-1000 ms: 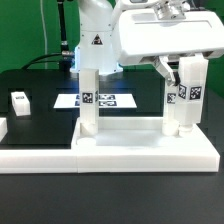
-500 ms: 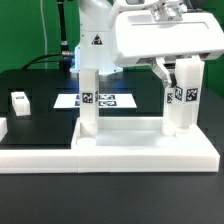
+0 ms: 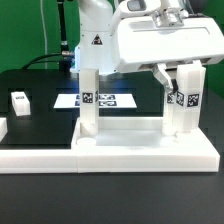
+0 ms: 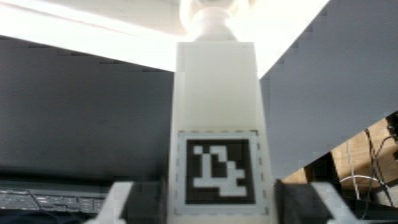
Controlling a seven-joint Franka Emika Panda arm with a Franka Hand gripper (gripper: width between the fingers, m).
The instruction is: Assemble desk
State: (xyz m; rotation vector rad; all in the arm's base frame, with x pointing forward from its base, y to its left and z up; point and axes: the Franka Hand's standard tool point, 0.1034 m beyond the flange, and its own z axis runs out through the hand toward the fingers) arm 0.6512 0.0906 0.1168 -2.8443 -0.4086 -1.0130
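Note:
The white desk tabletop (image 3: 150,150) lies flat at the front. Three white square legs stand upright on it: one at the exterior view's left (image 3: 88,105) and two at the right (image 3: 182,110), each with a black-and-white tag. My gripper (image 3: 177,80) comes down over the front right leg, one finger on each side of its upper part. In the wrist view the gripper (image 4: 205,205) is shut on this leg (image 4: 217,110); the fingers (image 4: 121,205) press its two sides beside the tag.
A loose short white leg (image 3: 20,101) lies on the black table at the exterior view's left. The marker board (image 3: 108,99) lies behind the left leg. A low white rail (image 3: 35,155) adjoins the tabletop's left side.
My gripper hand has turned and tilted a little while holding the front right leg. The leg's tag has shifted slightly down in the exterior view. Nothing else moved.

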